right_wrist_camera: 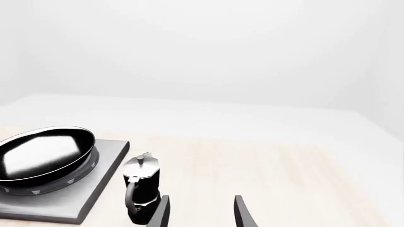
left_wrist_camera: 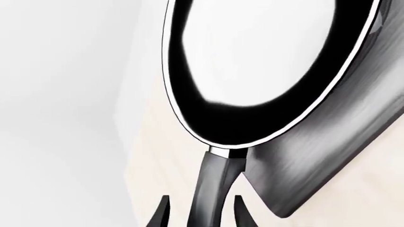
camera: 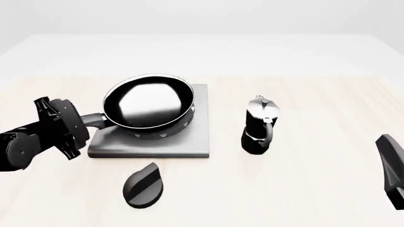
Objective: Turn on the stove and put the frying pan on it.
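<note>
The glossy black frying pan (camera: 149, 101) with its thin silver rim is on the stove's grey plate (camera: 197, 138), covering the burner and slightly tilted. Its short dark handle (left_wrist_camera: 215, 182) points toward my left gripper (left_wrist_camera: 203, 215). That gripper is open, with a finger on each side of the handle and a small gap at both. In the front view the left gripper (camera: 92, 124) is at the plate's left edge. The stove's black teardrop knob (camera: 144, 185) lies in front of the plate. My right gripper (right_wrist_camera: 200, 213) is open and holds nothing, low at the far right (camera: 391, 165).
A black moka pot (camera: 259, 125) with a silver lid stands upright just right of the stove plate, between it and the right arm; it also shows in the right wrist view (right_wrist_camera: 142, 189). The pale wooden table (camera: 315, 189) stretches on to the right.
</note>
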Robot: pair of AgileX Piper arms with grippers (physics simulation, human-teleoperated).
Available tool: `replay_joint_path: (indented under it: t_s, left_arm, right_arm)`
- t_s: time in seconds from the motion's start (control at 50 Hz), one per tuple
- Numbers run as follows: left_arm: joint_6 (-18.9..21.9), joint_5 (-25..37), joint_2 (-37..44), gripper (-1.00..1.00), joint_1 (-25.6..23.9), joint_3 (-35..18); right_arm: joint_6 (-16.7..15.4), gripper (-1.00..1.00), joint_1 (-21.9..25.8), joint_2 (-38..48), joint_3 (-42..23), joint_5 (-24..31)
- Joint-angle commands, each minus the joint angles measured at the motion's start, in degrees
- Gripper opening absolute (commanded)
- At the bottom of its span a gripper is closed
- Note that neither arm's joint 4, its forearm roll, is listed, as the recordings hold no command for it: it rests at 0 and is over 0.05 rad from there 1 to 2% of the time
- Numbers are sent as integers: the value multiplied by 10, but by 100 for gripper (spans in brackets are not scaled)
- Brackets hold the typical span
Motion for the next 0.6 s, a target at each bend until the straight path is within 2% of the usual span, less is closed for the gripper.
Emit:
replay_joint_path:
  t_s: [0.02, 0.44, 0.6]
  left_arm:
    - [0, 11, -26, 100, -16, 9]
    - [-6, 38, -91, 100, -54, 38]
    - [-16, 71, -137, 100, -75, 39]
  right_arm:
    - [1, 100, -1, 0, 1, 0]
    - [-1, 100, 0, 0, -9, 6]
    - [-3, 100, 2, 0, -16, 12]
